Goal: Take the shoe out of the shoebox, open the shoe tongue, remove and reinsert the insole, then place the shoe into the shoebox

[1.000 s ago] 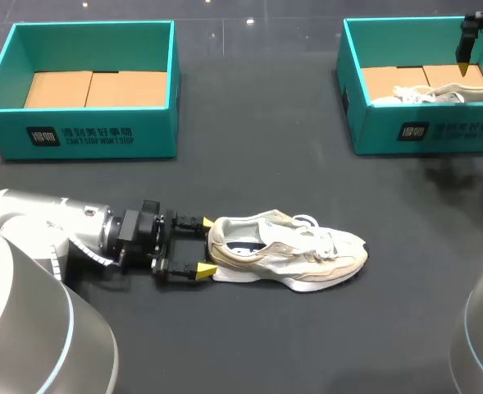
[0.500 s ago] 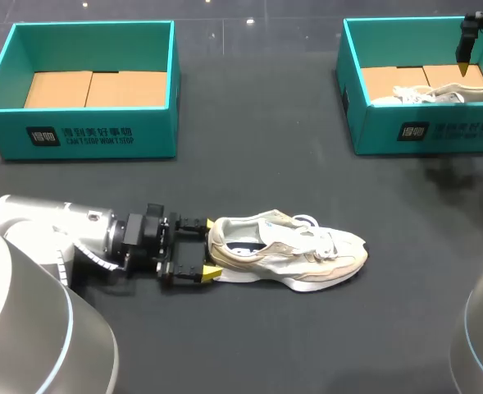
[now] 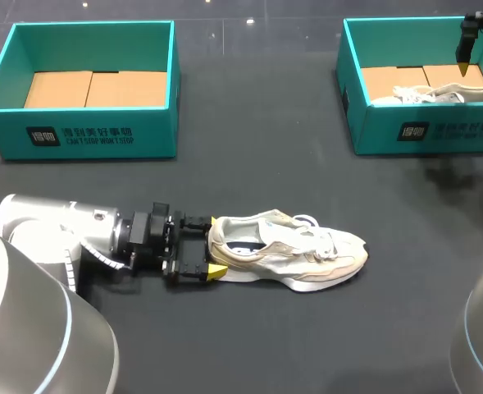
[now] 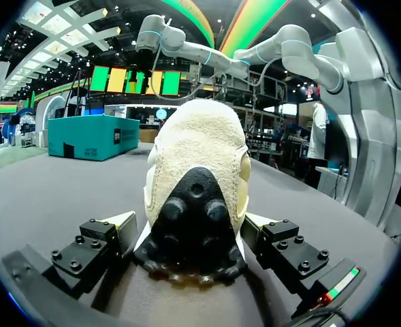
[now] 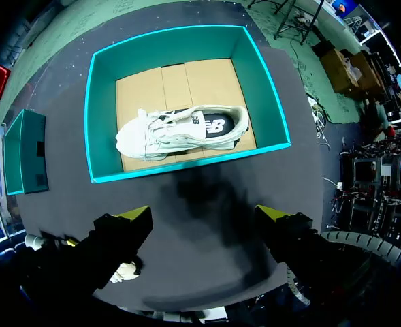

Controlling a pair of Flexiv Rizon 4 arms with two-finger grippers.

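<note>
A beige and white shoe point(image 3: 290, 248) stands upright on the black table, toe pointing right. My left gripper point(image 3: 212, 245) is at its heel, open, with one yellow-tipped finger on each side. In the left wrist view the shoe's heel point(image 4: 197, 177) fills the space between the fingers point(image 4: 103, 240) of my left gripper point(image 4: 190, 221). My right gripper point(image 3: 463, 59) hangs open high above the teal right shoebox point(image 3: 372, 123). In the right wrist view my right gripper point(image 5: 205, 218) looks down on that shoebox point(image 5: 105, 116), which holds a second white shoe point(image 5: 176, 129).
A teal shoebox point(image 3: 85, 131) with only a cardboard floor stands at the back left. The second shoe point(image 3: 438, 94) lies against the right box's front wall. Bare black table surrounds the shoe in the middle.
My left gripper has slid to the right, bringing its fingers further along both sides of the shoe's heel. The shoe and my right arm have stayed where they were.
</note>
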